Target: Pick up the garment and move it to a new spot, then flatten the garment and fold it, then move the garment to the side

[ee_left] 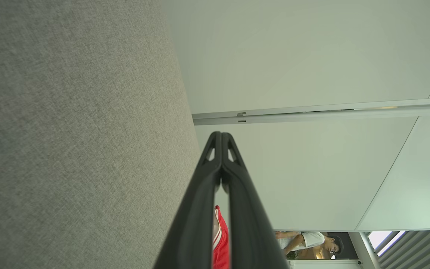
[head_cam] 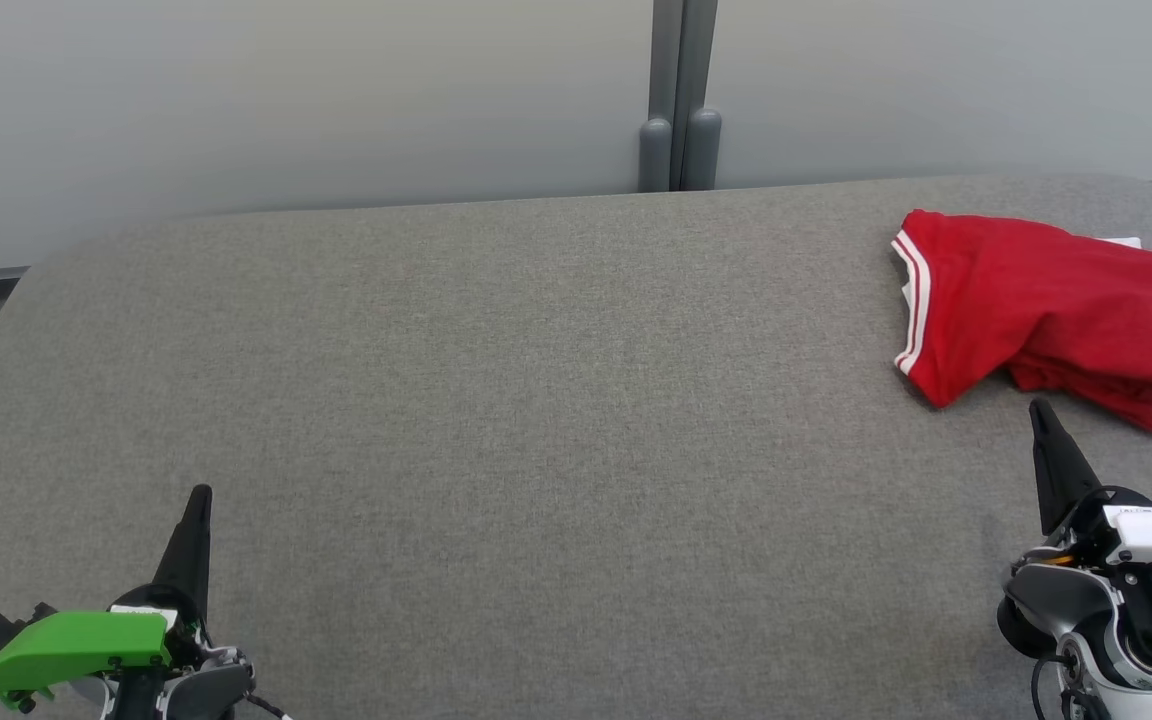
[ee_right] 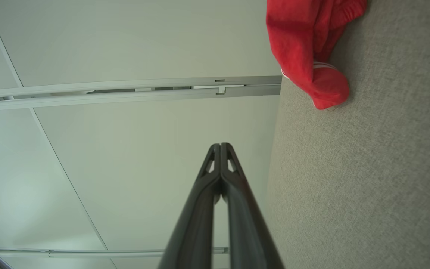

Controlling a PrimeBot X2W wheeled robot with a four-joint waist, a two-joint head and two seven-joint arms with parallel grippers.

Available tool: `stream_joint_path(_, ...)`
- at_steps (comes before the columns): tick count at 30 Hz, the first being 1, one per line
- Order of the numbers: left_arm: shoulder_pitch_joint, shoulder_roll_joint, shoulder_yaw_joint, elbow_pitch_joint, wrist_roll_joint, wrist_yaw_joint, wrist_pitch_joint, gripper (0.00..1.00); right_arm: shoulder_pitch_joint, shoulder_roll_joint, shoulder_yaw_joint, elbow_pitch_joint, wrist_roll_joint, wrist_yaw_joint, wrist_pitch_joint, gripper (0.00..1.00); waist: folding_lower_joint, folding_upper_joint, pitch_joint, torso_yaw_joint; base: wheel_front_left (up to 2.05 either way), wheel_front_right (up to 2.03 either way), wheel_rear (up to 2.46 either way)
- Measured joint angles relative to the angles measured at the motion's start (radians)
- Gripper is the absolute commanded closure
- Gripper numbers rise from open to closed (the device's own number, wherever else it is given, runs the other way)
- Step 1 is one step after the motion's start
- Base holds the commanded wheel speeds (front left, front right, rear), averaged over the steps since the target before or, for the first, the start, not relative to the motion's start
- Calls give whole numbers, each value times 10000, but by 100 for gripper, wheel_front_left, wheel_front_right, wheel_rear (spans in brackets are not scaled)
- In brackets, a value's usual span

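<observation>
1. Left gripper: fingers pressed together tip to tip, nothing pinched, nothing touched. Held over bare grey table.
2. Confirmed in left wrist view: tips meeting in a point, with a thin slit between the fingers lower down.
3. Right gripper: likewise pressed together, holding nothing. Tips closed in right wrist view too.
4. Garment: red with white stripes along one hem, bunched and loosely folded over itself. Lying on the table just past the right gripper's tip. Near, with a small gap and no contact.
5. Small white patch at the garment's edge, on the side away from the right gripper.
6. Garment well apart from the left gripper, far across the table on the right gripper's side. Red sliver of it visible through the slit between the left fingers.
7. In right wrist view, garment ahead of the fingertips and off to one side, clear of them, rounded striped end nearest.
8. Beyond both grippers: pale wall panels and a grey post at the table's far edge.
9. Person in a white top in the background of left wrist view, past the garment.
</observation>
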Motion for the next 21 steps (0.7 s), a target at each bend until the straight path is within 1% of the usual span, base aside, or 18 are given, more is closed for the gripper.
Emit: stream_joint_path(21,-5,0,4,40,0,-10,0,100,-1,13,-23,56,0,2,13,100,0,0,-3,-1,0,0,0)
